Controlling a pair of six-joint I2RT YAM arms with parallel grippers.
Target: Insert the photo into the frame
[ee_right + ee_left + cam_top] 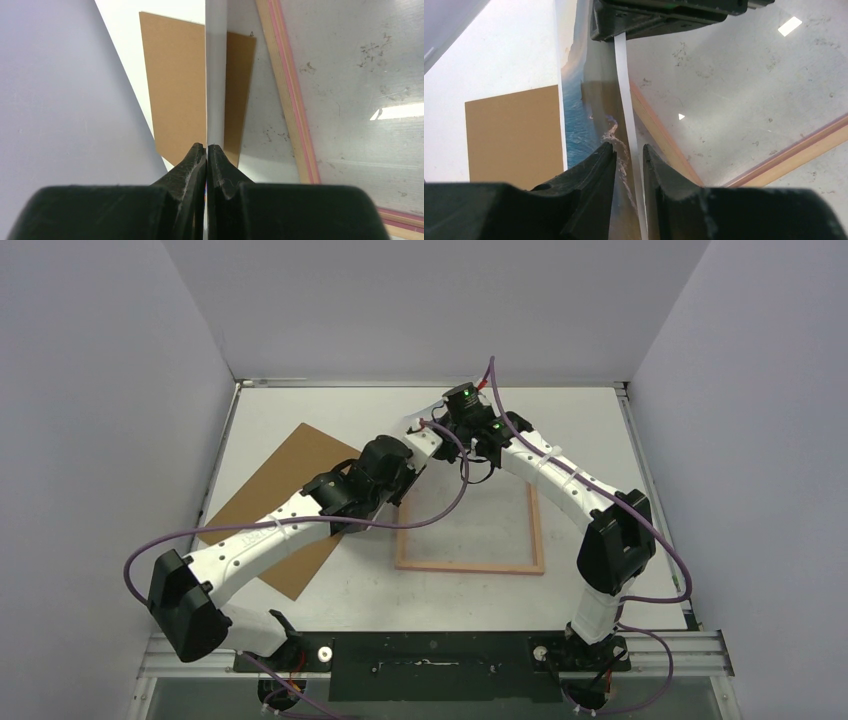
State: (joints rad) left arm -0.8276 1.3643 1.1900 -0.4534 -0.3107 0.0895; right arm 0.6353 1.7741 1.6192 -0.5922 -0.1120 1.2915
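Note:
The photo stands on edge above the table, its blue sea side facing left in the left wrist view and its thin white edge running up the middle. My right gripper is shut on one end of it, and the photo's pale back rises from its tips. My left gripper straddles the photo's other end, open, with a gap at the left finger. The frame lies flat, peach-wood side up, just right of both grippers, with its clear pane showing the table. From above the arms mostly hide the photo.
A plain brown backing board lies flat on the table to the left of the frame, partly under my left arm. Pale walls close in the table on the left, far and right sides.

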